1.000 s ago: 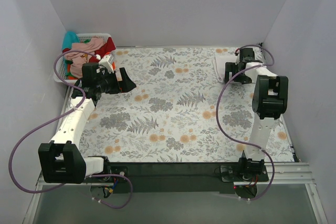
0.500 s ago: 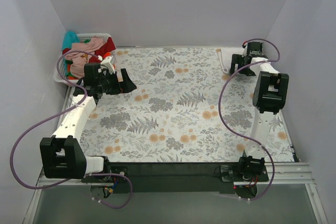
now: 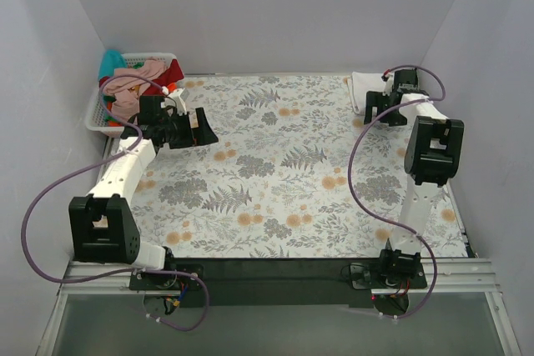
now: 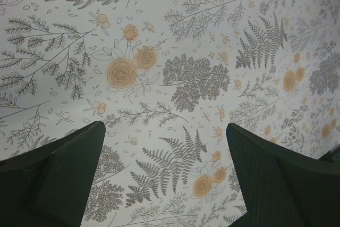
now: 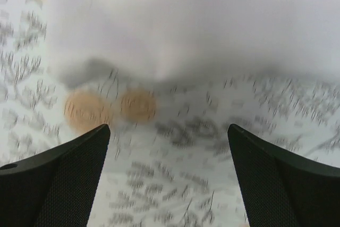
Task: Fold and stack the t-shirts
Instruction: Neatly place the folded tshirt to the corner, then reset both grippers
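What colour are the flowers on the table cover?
The flowers are pale orange, among grey ferns on white. The left wrist view shows them best.

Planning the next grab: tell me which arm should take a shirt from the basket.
Left. The left gripper, open and empty, hovers beside the basket of t-shirts at the far-left corner. The right gripper, also open, is at the far-right corner by the white shirt.

tabletop (image 3: 275, 172): smooth matt floral print | left claw (image 4: 164, 127): matt black, fine mesh texture on one finger | right claw (image 5: 168, 128): matt black, meshed pads | white t-shirt (image 5: 186, 19): soft matt cloth, blurred | basket (image 3: 94, 116): white plastic lattice | cables (image 3: 50, 198): smooth purple sheath
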`<action>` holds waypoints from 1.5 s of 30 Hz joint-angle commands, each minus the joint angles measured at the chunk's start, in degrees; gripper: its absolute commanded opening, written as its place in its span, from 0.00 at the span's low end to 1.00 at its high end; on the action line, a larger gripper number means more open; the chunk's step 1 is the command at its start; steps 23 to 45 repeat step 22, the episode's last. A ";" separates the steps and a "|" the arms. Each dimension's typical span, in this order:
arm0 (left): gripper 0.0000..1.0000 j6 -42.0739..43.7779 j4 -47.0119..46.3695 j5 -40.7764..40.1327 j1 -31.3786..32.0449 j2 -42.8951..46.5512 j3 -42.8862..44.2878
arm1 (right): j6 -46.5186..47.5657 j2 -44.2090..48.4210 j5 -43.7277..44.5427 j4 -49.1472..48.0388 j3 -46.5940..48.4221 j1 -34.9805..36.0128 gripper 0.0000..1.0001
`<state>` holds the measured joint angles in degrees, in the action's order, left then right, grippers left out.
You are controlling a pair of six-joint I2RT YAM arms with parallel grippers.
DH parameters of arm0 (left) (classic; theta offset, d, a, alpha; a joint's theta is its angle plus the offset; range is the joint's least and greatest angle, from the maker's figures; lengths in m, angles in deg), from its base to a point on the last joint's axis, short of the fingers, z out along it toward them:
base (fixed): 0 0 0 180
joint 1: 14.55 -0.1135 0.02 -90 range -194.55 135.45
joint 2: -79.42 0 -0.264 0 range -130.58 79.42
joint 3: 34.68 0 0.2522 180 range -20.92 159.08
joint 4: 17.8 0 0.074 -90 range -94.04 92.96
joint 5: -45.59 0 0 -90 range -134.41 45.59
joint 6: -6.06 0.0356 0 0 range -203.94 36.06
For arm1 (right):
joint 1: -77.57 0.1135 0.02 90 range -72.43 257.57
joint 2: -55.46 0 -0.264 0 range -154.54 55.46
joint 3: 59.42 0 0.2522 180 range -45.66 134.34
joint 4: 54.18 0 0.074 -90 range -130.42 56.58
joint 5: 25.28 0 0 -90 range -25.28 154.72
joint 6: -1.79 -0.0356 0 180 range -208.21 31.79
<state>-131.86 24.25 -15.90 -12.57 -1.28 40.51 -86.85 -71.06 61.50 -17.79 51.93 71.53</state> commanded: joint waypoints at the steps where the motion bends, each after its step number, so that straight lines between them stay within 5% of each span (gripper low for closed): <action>1: 0.98 3.35 3.78 0.14 -0.13 -2.17 3.61 | 3.73 11.10 -4.16 4.34 -3.97 0.07 0.98; 8: 0.98 7.75 4.40 -1.44 -0.13 -4.46 4.75 | 9.09 26.13 -12.06 12.86 -10.47 1.12 0.98; 22: 0.98 11.18 5.71 -7.33 -0.13 5.46 -3.86 | 13.40 47.84 -20.15 11.56 -39.13 5.96 0.98; 45: 0.98 11.18 5.71 -7.33 -0.13 5.46 -3.86 | 13.40 47.84 -20.15 11.56 -39.13 5.96 0.98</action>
